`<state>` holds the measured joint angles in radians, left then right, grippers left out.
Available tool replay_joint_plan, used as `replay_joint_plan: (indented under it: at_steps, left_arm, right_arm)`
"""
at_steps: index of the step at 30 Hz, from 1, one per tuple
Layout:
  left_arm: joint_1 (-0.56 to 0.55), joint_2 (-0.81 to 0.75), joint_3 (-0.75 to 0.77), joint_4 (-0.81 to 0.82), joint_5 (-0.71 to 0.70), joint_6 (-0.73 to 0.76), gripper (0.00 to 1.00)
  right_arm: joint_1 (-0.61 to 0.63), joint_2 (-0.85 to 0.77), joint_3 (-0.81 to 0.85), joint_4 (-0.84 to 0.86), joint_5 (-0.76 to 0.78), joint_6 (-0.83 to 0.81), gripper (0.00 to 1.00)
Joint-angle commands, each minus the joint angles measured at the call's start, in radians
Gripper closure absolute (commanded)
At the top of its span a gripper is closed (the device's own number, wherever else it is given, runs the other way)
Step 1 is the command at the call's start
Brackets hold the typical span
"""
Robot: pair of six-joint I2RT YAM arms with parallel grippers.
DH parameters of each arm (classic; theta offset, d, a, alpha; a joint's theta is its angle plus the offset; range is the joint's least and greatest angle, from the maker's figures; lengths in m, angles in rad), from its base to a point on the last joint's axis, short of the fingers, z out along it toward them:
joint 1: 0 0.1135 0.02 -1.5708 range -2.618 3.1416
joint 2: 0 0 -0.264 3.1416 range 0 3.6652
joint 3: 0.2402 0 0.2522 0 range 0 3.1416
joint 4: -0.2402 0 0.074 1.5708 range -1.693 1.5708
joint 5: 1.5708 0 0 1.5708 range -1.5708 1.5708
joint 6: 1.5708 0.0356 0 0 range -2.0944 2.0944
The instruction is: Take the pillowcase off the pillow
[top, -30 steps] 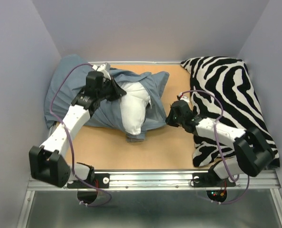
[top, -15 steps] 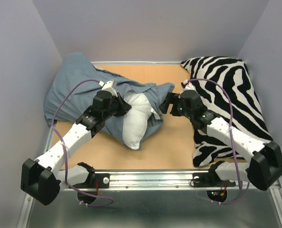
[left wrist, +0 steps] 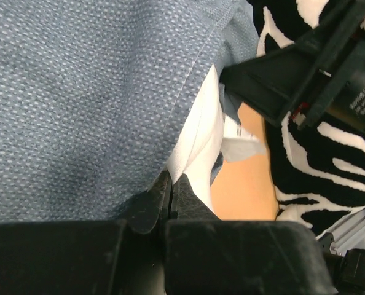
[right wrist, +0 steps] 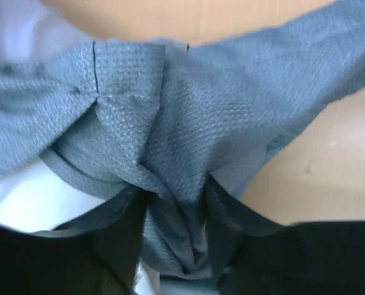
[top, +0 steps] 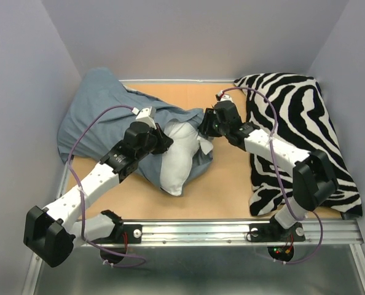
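The slate blue-grey pillowcase [top: 102, 117] lies bunched at the left of the table. The white pillow [top: 177, 161] sticks out of its open end toward the front. My left gripper [top: 163, 139] is shut on a fold of the white pillow [left wrist: 198, 138] just beside the pillowcase hem [left wrist: 96, 92]; its fingertips [left wrist: 170, 187] are pressed together. My right gripper [top: 204, 130] is at the open end's right edge. In the right wrist view it [right wrist: 177, 236] is closing on a bunched fold of pillowcase [right wrist: 188, 135], with white pillow [right wrist: 35, 200] at the left.
A black-and-white zebra-striped cushion [top: 299, 129] fills the right side of the table, close behind the right arm, and shows in the left wrist view [left wrist: 317, 178]. Grey walls close in left, back and right. Bare tan tabletop [top: 225, 184] lies in front.
My right gripper has moved from beside the zebra cushion back and left onto the pillowcase's open edge. My left gripper has shifted toward the front right with the pillow.
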<state>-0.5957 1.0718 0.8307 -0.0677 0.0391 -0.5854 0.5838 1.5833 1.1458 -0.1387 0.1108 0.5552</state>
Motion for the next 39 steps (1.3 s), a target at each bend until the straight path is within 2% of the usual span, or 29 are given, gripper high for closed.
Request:
replay_joint_plan:
  at_steps: [1,4,9,16,21,24,27,30,33,35,36,37,38,39]
  left_arm:
    - [-0.045,-0.079,-0.025,0.014,0.019,-0.017,1.00]
    - [-0.062,-0.113,-0.036,-0.026,-0.001,-0.016,1.00]
    - [-0.064,-0.205,-0.038,-0.101,0.002,0.002,1.00]
    - [-0.064,-0.323,-0.002,-0.152,0.024,-0.014,1.00]
    - [-0.064,-0.386,0.137,-0.178,-0.108,-0.045,1.00]
    - [-0.064,-0.377,0.197,-0.117,-0.098,-0.065,1.00]
    - [-0.064,-0.342,0.257,0.006,-0.045,-0.085,1.00]
    - [-0.064,-0.305,0.303,0.061,-0.002,-0.094,1.00]
    - [-0.064,-0.277,0.303,0.230,0.062,-0.132,1.00]
    - [-0.064,-0.253,0.304,0.258,0.064,-0.133,1.00]
    - [-0.062,-0.245,0.306,0.255,0.053,-0.133,1.00]
    - [-0.064,-0.242,0.306,0.247,0.032,-0.126,1.00]
    - [-0.064,-0.245,0.297,0.244,-0.016,-0.110,1.00]
    - [-0.064,-0.248,0.288,0.244,-0.031,-0.102,1.00]
  right_arm:
    - [-0.024,0.047,0.159,-0.024,0.112,-0.008,0.68]
    - [-0.073,0.070,0.175,-0.071,0.165,-0.011,0.82]
    - [-0.205,0.092,0.161,-0.079,0.148,-0.001,0.82]
    - [-0.248,0.204,0.213,-0.049,0.064,-0.003,0.82]
    - [-0.251,0.291,0.216,0.028,-0.031,0.018,0.81]
    - [-0.252,0.316,0.209,0.129,-0.207,0.029,0.77]
    - [-0.233,0.385,0.270,0.218,-0.400,0.026,0.75]
    - [-0.188,0.458,0.325,0.231,-0.428,0.020,0.72]
    - [-0.170,0.536,0.405,0.258,-0.513,0.072,0.66]
    - [-0.167,0.547,0.410,0.254,-0.510,0.080,0.58]
    - [-0.168,0.532,0.410,0.245,-0.510,0.083,0.58]
    - [-0.171,0.509,0.399,0.223,-0.484,0.080,0.53]
    - [-0.182,0.430,0.343,0.205,-0.433,0.080,0.42]
    - [-0.188,0.387,0.307,0.205,-0.422,0.081,0.37]
